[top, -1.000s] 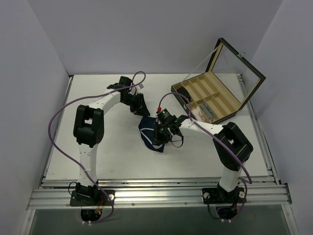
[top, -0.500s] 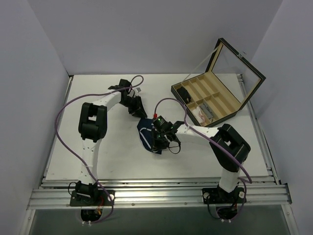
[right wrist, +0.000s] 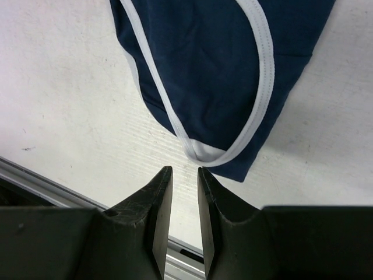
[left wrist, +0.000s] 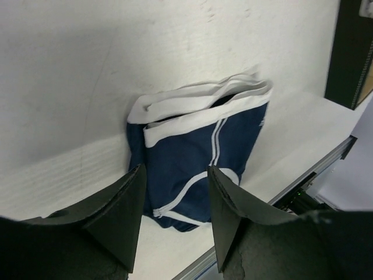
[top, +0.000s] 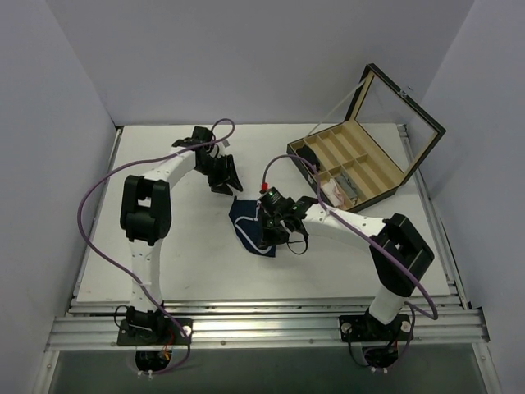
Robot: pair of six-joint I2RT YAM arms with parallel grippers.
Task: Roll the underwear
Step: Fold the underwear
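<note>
Item 1. Desk (top: 180, 263): white, carries everything listed below.

Item 2. Box (top: 361, 148): wooden, divided, lid up, at the far right. Not my concern.

Item 3. Underwear (top: 248, 226): navy with white trim, mid-desk between my two arms. It lies folded flat, waistband (left wrist: 198, 108) at the far end, narrow end (right wrist: 215, 64) nearer my bases. No turn of a roll shows anywhere. I judge the rolling not yet begun, so the whole roll is left to do.

Item 4. My left arm: elbow folded, reaching to the far middle of the desk. Left pincer (left wrist: 175, 175) sits just beyond the waistband end, tilted toward it, apart from the cloth. Jaws wide, nothing between them.

Item 5. My right arm: stretched low across to the left. Right pincer (right wrist: 183, 172) points down at the desk, just short of the narrow end's trimmed corner. Jaws nearly together with a thin slit showing, and nothing gripped.
</note>
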